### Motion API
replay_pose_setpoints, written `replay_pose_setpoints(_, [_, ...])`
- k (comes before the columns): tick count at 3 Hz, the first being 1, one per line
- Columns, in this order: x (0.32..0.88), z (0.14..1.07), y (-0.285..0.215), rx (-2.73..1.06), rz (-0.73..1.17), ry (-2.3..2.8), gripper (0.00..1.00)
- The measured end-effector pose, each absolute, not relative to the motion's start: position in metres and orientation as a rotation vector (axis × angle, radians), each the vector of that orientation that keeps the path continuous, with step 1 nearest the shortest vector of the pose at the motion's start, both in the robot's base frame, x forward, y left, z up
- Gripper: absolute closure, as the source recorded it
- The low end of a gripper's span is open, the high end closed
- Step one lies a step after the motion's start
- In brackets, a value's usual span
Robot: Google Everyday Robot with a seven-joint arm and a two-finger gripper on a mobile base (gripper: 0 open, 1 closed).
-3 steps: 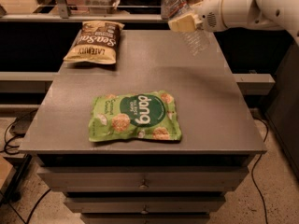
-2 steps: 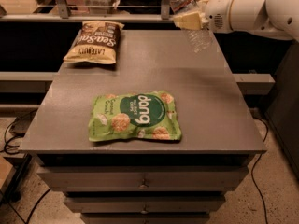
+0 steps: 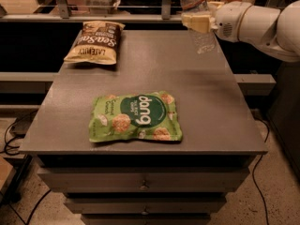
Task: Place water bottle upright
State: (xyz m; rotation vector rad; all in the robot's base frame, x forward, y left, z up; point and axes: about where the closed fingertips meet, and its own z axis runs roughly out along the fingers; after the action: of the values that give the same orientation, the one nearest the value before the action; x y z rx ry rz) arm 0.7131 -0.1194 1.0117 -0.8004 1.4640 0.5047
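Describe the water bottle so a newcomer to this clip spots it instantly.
Start at the grey table and look to its far right corner, where the white arm's gripper clamps something. That is the water bottle: clear and ribbed, unlike the flat green bag and brown bag lying on the tabletop.

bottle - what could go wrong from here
The gripper holds the bottle slightly tilted over the table's far right corner. Released like that, it may tip over rather than stand. It is also close to the right edge, so a toppled bottle could roll off.
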Motion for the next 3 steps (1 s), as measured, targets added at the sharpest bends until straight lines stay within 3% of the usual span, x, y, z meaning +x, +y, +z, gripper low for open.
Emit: replay_pose_setpoints(3, [0.713,0.987,-0.156,-0.643,0.563,1.368,1.00])
